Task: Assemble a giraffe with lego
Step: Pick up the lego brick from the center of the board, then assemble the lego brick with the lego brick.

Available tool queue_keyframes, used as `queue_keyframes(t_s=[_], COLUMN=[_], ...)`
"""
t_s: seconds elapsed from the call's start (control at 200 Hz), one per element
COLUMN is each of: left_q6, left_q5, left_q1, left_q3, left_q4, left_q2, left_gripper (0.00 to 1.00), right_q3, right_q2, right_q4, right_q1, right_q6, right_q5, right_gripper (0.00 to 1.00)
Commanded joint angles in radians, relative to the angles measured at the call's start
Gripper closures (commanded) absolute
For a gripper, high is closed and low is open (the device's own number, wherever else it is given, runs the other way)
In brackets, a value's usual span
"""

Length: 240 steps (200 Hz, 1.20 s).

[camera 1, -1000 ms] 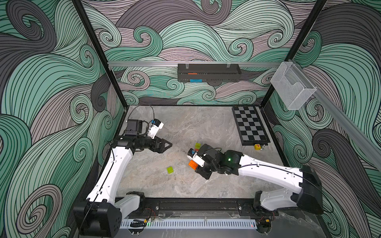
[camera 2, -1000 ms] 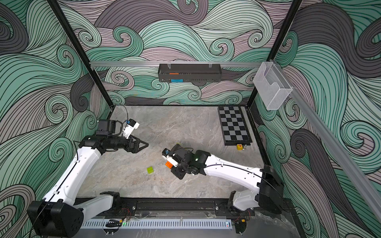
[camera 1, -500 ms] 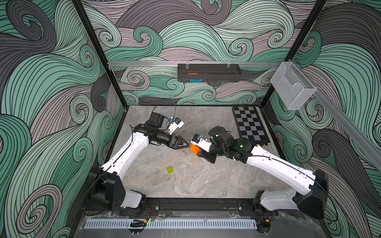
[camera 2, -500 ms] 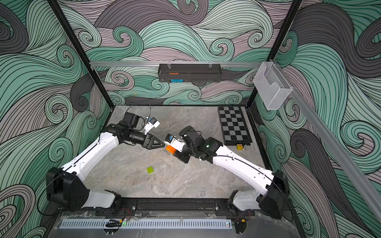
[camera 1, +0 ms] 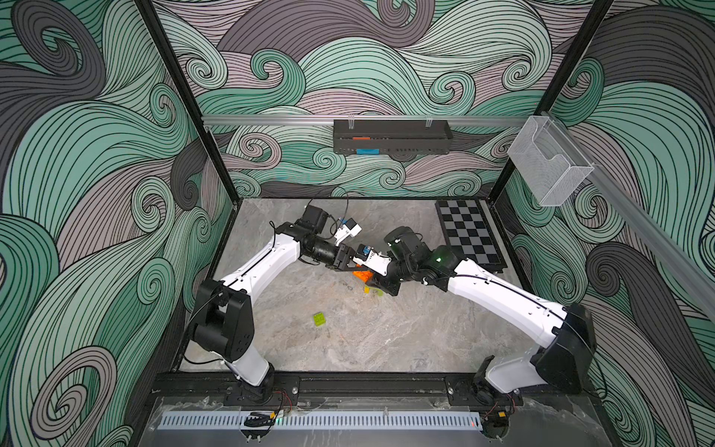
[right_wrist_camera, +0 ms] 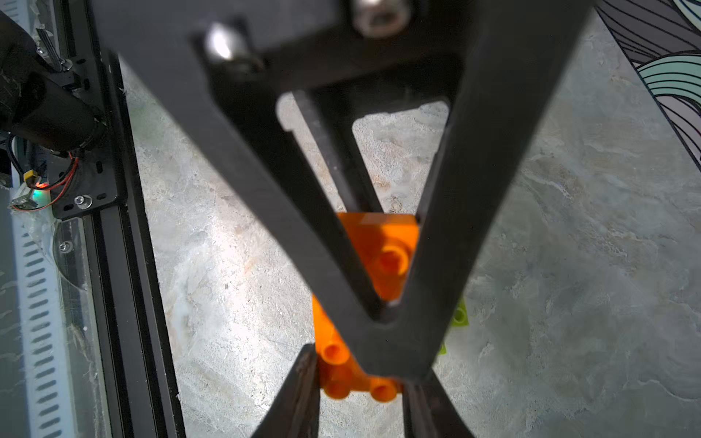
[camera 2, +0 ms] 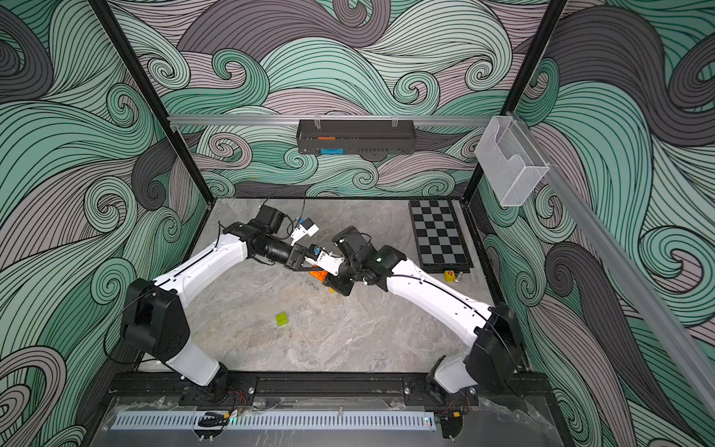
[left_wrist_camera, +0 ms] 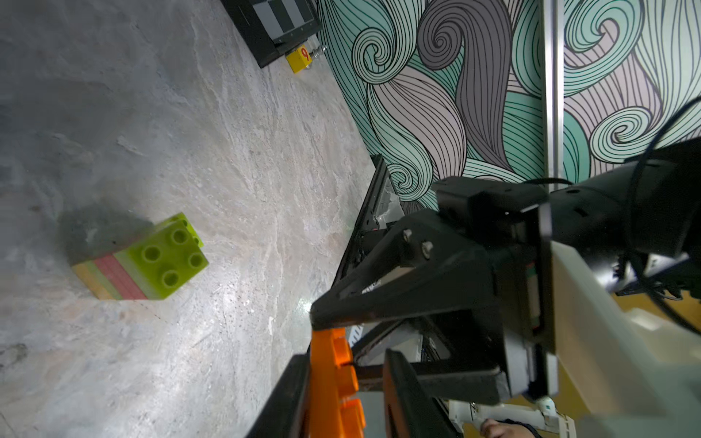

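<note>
While the right gripper (right_wrist_camera: 358, 373) pinches the likely light, stiff, slick orange brick (right_wrist_camera: 379, 242) by its flat sides, the left gripper (left_wrist_camera: 345, 356) straddles its outer end, grip unclear.

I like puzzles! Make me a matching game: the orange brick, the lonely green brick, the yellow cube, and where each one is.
Things:
1 orange brick
2 lonely green brick
3 yellow cube

Places:
A beside the checkerboard
B gripped in the right hand
C by itself on the table

Pairs: 1-B, 2-C, 3-A
</note>
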Motion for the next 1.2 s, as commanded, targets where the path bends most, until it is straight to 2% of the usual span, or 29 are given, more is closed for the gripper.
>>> queue_keyframes(t_s=[0.0,0.19,0.22,0.27,0.31,0.465,0.64,0.785,0.976,1.036,1.196], left_q6=[-0.021,-0.073,-0.092,-0.122,-0.153,-0.222,-0.394,-0.451,-0.98,-1.048,-1.133], left_q5=[0.034,0.058,0.067,0.083,0.09,0.119,0.153,0.162,0.173,0.174,0.184], left_q1=[-0.007,-0.006,-0.005,-0.003,0.001,0.045,0.096,0.128,0.133,0.133,0.133], left_q3=[0.039,0.01,0.0,-0.016,-0.028,-0.038,-0.094,-0.161,-0.316,-0.325,-0.34], left_q4=[0.013,0.068,0.089,0.131,0.162,0.238,0.478,0.634,1.338,1.437,1.548], left_q2=[0.022,0.036,0.037,0.042,0.046,0.108,0.184,0.22,0.273,0.275,0.272], left_gripper=[0.79,0.98,1.0,1.0,1.0,1.0,1.0,1.0,1.0,1.0,1.0], right_q3=[0.025,0.019,0.018,0.017,0.015,-0.035,-0.107,-0.198,-0.253,-0.246,-0.261], right_q2=[0.005,-0.001,-0.002,-0.009,-0.019,-0.092,-0.175,-0.217,-0.163,-0.13,-0.076], right_q4=[0.005,0.007,0.006,0.006,0.008,0.034,0.051,0.149,0.285,0.296,0.32], right_q1=[-0.014,-0.023,-0.025,-0.026,-0.03,-0.084,-0.188,-0.228,-0.229,-0.228,-0.228], right_q6=[-0.015,-0.014,-0.012,-0.007,0.004,0.141,0.402,0.61,0.777,0.794,0.831], right_q5=[-0.022,-0.015,-0.014,-0.011,-0.011,-0.015,-0.065,-0.096,-0.161,-0.182,-0.186], right_gripper=[1.0,1.0,0.93,0.73,0.62,0.44,0.44,0.47,0.48,0.48,0.48])
